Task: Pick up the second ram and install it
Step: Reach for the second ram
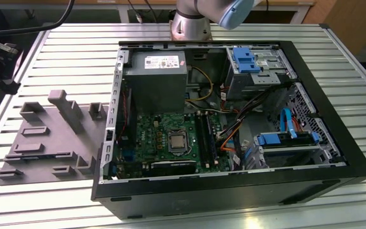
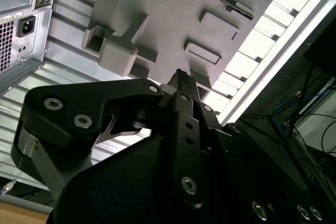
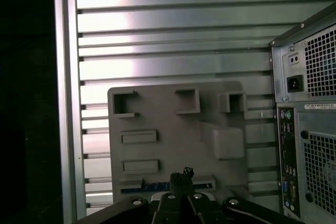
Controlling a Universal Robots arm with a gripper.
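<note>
The gripper (image 3: 181,174) hangs high over the grey holder tray (image 3: 173,145), and in the first wrist view its tips are drawn narrow, close together, with nothing between them that I can make out. Beyond those tips in that view is the second ram (image 3: 149,186), a thin blue-black strip lying flat in the long slot along one edge of the tray. The tips are off to one side of the stick, so the way to it is across as well as down. Its long axis runs along that tray edge and points toward the back panel of the computer case (image 1: 234,191), which stands just beside the tray on the slatted bench (image 3: 157,24). The tray's other pockets and short slots show only grey plastic. In the exterior view the case lies open, the green motherboard (image 1: 151,138) showing inside. Its long black memory slots (image 1: 207,138) run beside the processor, and I cannot tell whether any stick is seated there.
</note>
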